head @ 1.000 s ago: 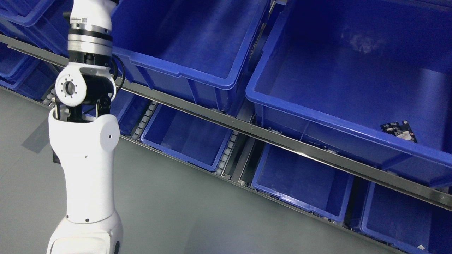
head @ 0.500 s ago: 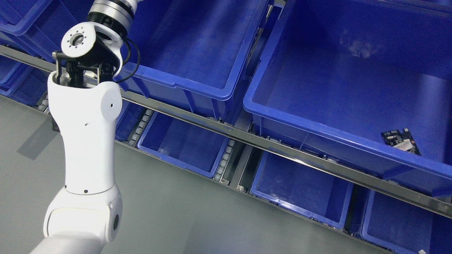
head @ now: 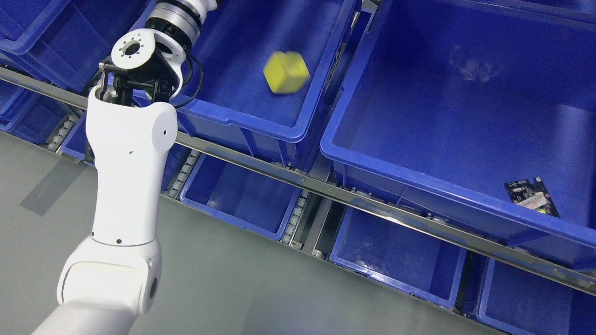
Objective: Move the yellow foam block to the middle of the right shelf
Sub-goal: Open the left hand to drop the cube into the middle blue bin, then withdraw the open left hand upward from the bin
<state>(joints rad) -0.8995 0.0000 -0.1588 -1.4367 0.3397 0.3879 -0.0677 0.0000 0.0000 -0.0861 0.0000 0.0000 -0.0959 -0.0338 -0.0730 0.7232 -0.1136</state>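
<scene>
The yellow foam block shows blurred inside the blue bin on the middle shelf level, left of the large bin. No hand touches it. My left arm rises from the lower left, and its forearm leaves the picture at the top edge near the bin's left side. The left hand itself is out of view. The right arm does not show.
A large blue bin stands to the right and holds a small circuit board. A metal shelf rail runs diagonally below the bins. More blue bins sit on the lower level. Grey floor lies at the lower left.
The yellow block has come into view inside the middle bin, blurred by motion. My left arm has swung up and to the right. The camera has shifted slightly.
</scene>
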